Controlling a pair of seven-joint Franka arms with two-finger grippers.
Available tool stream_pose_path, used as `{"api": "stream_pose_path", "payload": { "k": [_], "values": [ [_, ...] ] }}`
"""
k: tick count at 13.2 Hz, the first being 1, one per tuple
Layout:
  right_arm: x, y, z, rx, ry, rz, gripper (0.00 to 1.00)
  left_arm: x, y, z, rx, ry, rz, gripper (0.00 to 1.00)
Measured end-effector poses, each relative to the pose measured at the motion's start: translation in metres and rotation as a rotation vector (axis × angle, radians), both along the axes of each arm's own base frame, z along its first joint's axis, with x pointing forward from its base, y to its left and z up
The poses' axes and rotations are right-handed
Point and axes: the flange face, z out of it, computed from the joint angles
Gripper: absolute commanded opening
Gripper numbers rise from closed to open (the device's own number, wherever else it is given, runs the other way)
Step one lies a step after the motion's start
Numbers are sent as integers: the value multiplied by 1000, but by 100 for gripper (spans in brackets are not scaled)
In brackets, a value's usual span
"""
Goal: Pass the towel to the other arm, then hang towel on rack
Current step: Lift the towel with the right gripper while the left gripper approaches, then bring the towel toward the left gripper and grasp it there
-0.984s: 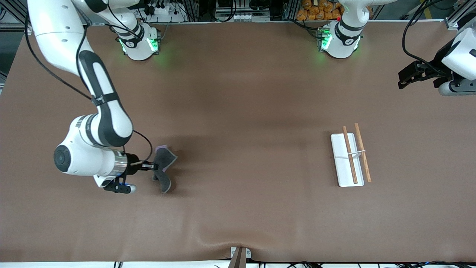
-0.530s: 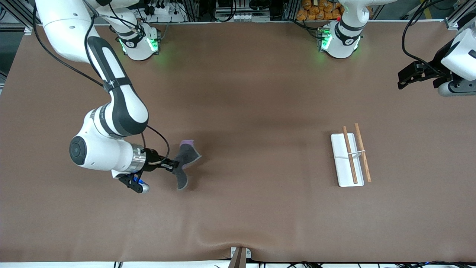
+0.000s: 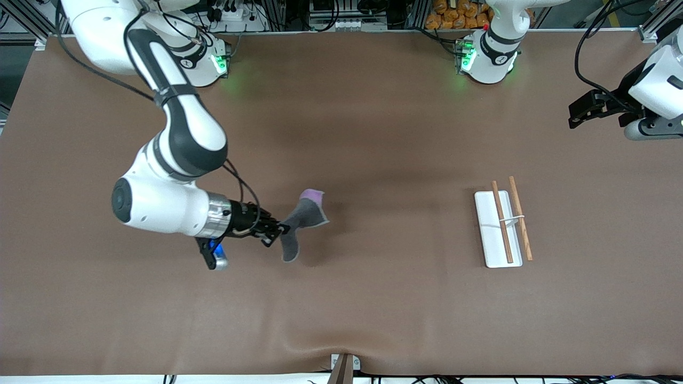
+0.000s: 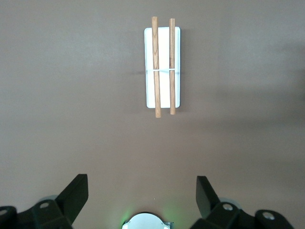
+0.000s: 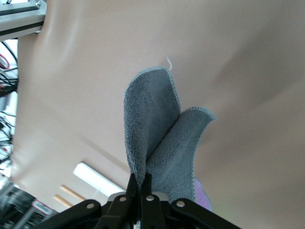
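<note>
Grey towel [image 3: 301, 226] pinched aloft in my right gripper [image 3: 277, 230]; left gripper [image 3: 579, 113] waits spread; handover and rack [image 3: 504, 223] hanging remain.

High front view; two close wrist views.

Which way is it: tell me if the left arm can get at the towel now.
Probably not yet: the left gripper hangs open at its own end of the table, while the right gripper holds the towel well short of it. Nothing stands between.

bare table [image 3: 384, 133] betw. arms (only obstacle: rack [image 3: 501, 226], left arm's end)
</note>
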Motion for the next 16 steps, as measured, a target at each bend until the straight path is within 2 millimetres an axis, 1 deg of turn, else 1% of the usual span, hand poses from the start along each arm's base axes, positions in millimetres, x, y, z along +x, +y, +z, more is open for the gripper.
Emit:
{"api": "stream_pose_path", "payload": {
  "k": [3, 6, 8, 11, 13, 16],
  "values": [
    [-4, 31, 22, 56, 22, -122, 0, 10, -3, -16, -20, 17, -3, 100],
    [-11, 62, 50, 140, 69, -243, 0, 23, -13, -31, -83, 16, -6, 100],
    [-21, 90, 67, 181, 90, -312, 0, 33, -19, -42, -140, 13, 19, 100],
    [-45, 136, 82, 236, 85, -385, 0, 53, -25, -61, -221, -12, 61, 100],
    [-63, 166, 89, 275, 75, -418, 0, 69, -32, -77, -295, -24, 108, 100],
    [-90, 202, 94, 311, 74, -431, 0, 93, -42, -102, -440, -20, 218, 100]
  ]
}}
